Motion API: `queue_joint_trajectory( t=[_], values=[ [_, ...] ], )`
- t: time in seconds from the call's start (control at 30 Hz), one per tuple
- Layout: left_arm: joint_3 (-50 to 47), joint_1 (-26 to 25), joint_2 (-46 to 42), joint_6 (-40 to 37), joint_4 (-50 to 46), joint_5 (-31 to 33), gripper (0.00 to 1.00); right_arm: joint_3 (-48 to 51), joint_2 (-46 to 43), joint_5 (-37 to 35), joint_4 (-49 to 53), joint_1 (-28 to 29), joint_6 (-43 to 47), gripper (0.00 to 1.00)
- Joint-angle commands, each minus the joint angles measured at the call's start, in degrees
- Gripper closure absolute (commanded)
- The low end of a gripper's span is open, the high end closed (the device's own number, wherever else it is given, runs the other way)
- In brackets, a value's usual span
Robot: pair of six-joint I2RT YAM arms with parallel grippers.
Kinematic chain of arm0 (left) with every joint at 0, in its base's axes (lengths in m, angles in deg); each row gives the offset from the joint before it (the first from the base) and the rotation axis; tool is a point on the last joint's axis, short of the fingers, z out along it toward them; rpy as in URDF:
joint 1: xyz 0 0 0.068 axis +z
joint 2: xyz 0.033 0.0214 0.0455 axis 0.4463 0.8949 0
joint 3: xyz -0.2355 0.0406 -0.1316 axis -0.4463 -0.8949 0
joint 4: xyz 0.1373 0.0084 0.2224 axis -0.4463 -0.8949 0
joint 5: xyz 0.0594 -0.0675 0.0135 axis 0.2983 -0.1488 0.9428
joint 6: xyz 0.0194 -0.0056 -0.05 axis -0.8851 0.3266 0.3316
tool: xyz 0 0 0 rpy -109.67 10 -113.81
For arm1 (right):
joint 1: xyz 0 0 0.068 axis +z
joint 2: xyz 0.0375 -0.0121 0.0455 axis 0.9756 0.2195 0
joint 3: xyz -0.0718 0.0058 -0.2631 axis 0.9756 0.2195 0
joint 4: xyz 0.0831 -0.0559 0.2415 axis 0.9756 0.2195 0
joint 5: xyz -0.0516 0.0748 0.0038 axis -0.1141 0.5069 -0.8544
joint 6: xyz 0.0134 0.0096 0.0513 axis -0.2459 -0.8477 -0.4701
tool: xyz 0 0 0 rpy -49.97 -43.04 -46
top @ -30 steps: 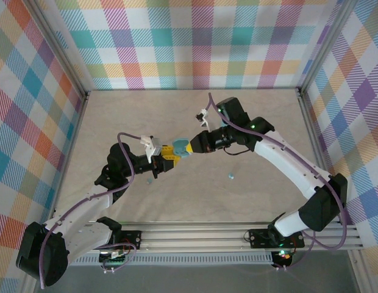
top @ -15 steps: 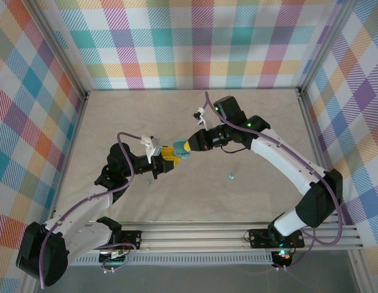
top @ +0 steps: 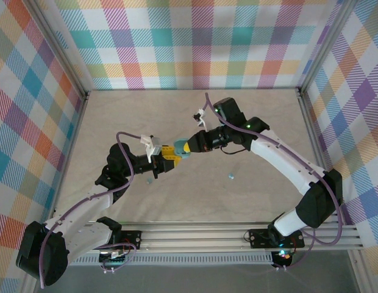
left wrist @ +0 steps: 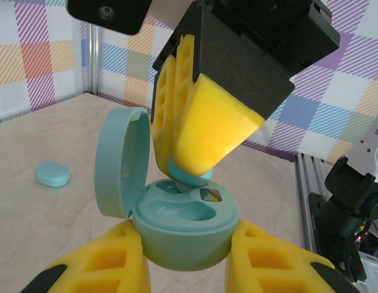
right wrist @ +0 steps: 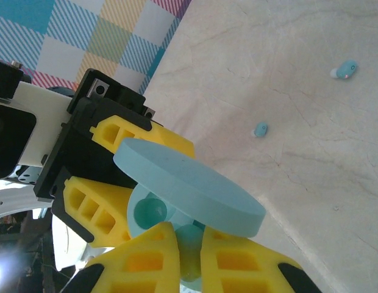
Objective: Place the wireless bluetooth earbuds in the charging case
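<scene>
The charging case (left wrist: pixel 186 229) is teal, with its lid (left wrist: pixel 116 162) hinged open to the left. My left gripper (left wrist: pixel 186 256) is shut on its body, one yellow finger on each side. From above, my right gripper (right wrist: pixel 189 256) is shut on one teal earbud (left wrist: pixel 189 177) and holds it down into the case's far socket. The near socket (left wrist: pixel 177 210) looks bare. In the top view the two grippers meet mid-table: left gripper (top: pixel 171 154), right gripper (top: pixel 188 146), the case (top: pixel 181 151) between them. The right wrist view shows the lid (right wrist: pixel 189 186) edge-on over the pinched earbud (right wrist: pixel 190 244).
Two loose earbuds lie on the tabletop, one (top: pixel 230 176) right of centre and one (top: pixel 149 180) beside the left arm; both show in the right wrist view (right wrist: pixel 260 129) (right wrist: pixel 345 69). A teal oval piece (left wrist: pixel 52 174) lies on the table beyond the lid. Plaid walls and aluminium rails (top: pixel 311 122) bound the table.
The right gripper with its earbud moved a little left and down onto the case held by the left gripper, then stayed. The left arm has barely moved.
</scene>
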State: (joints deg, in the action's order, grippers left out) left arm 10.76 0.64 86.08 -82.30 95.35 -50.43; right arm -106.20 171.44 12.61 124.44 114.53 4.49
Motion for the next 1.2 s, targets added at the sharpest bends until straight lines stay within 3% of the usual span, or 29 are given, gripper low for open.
queue_joint_trajectory(
  t=[0.0, 0.3, 0.5, 0.87, 1.17],
  values=[
    [1.3, -0.7, -0.4, 0.8, 4.4, -1.2, 0.98, 0.9, -1.0, 0.6, -0.7, 0.4, -0.6, 0.87],
    [1.3, -1.1, -1.2, 0.8, 3.8, -0.7, 0.98, -0.4, -1.2, -1.8, 1.9, 0.4, 0.9, 0.73],
    [1.2, -1.3, -1.3, 0.7, 3.8, -0.4, 0.97, -1.3, -1.9, -3.3, 3.9, 0.4, 1.7, 0.59],
    [-0.1, -1.4, -2.6, 0.7, 3.3, 2.9, 0.97, -3.6, -5.8, -9.7, 5.6, 0.3, 1.2, 0.53],
    [-2.9, -1.4, -11.3, -1.1, -4.2, 10.1, 0.97, -0.2, -11.2, -20.3, 1.7, -2.8, -5.2, 0.47]
  ],
)
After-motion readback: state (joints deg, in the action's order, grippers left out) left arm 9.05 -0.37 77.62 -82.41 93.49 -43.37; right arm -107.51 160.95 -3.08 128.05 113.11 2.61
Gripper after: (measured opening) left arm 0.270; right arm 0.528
